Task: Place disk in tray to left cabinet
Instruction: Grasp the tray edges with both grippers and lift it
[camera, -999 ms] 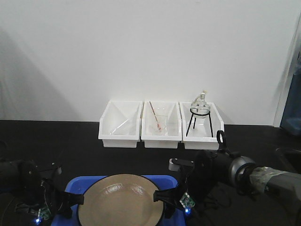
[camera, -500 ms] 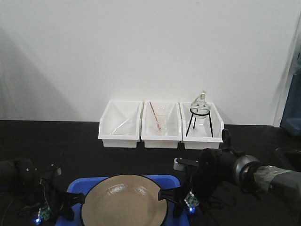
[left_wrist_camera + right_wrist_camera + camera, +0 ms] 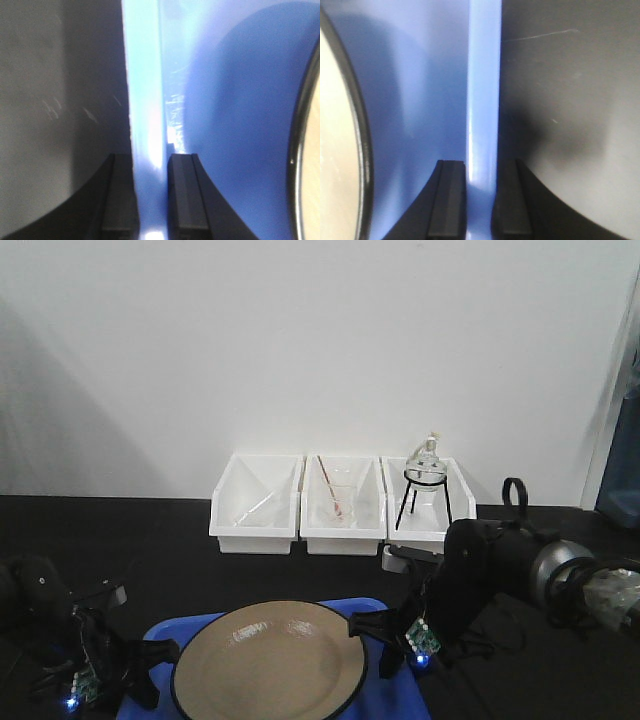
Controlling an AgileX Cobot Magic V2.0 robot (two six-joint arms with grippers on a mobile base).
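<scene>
Right gripper: clamped on the right rim of the tray, one jaw inside the wall and one outside, with only the rim's thickness between them.
Left gripper: pinched shut the same way on the tray's left rim, touching nothing else.
Table: black top, with the tray at its near edge between the two arms.
Left cabinet: not in view.
Tray: bright blue plastic, probably light and a little flexible. The opposite rims already held look like the right places to take it.
Disk: lies flat in the tray and covers most of its floor. Its black edge is near the blue walls but apart from both grippers.
Disk handling: glossy, stiff and likely breakable. It sits loose, so I judge it would slide if the tray tips. Carry it by the tray, kept level, rather than gripping the disk.
White bins: three in a row by the back wall, well apart from the tray.
Glass flask: on a black stand in the right-hand bin.
</scene>
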